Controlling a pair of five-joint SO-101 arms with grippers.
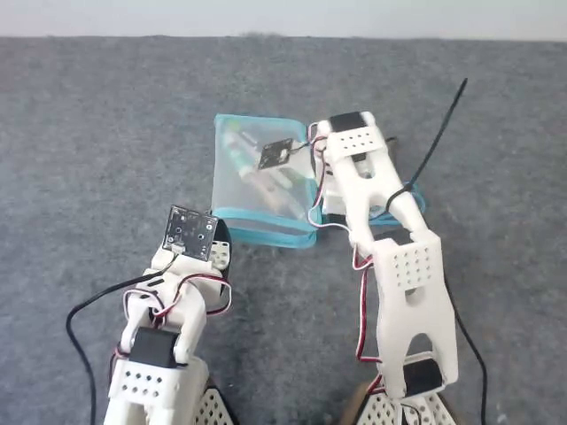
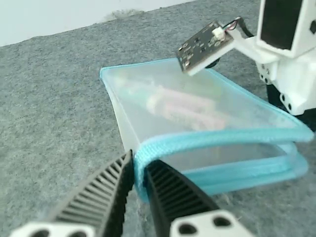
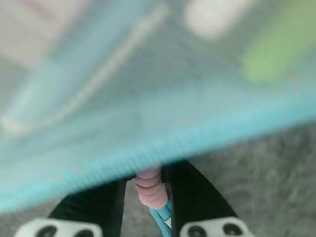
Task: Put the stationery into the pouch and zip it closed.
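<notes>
At the middle of the grey worktop (image 1: 97,124), the translucent pouch (image 1: 252,181) is lying flat with its long axis running from front to back, and the stationery (image 2: 180,104) is resting inside it. The left gripper (image 2: 139,180) is pinching the pouch corner nearest the worktop's front-left, its ribbed jaws drawn together on the blue zipper edge (image 2: 222,138). The right gripper (image 3: 148,197) is sitting at the pouch's opposite side, toward the worktop's right edge, with its jaws clamped on the pink zipper pull (image 3: 149,187); a blue cord is hanging beneath it. Along the front short side, two blue bands are showing one above the other with a gap between them. The mouth is therefore probably standing open there, though these views are not settling it. The relation governing the coming move is judged to be this: the zipper is running along the pouch's short front side, the pull is sitting at the right arm's end, and the held corner is lying at the other end of that same line. The right arm is thus placed to draw the pull, while the left is serving as anchor.
</notes>
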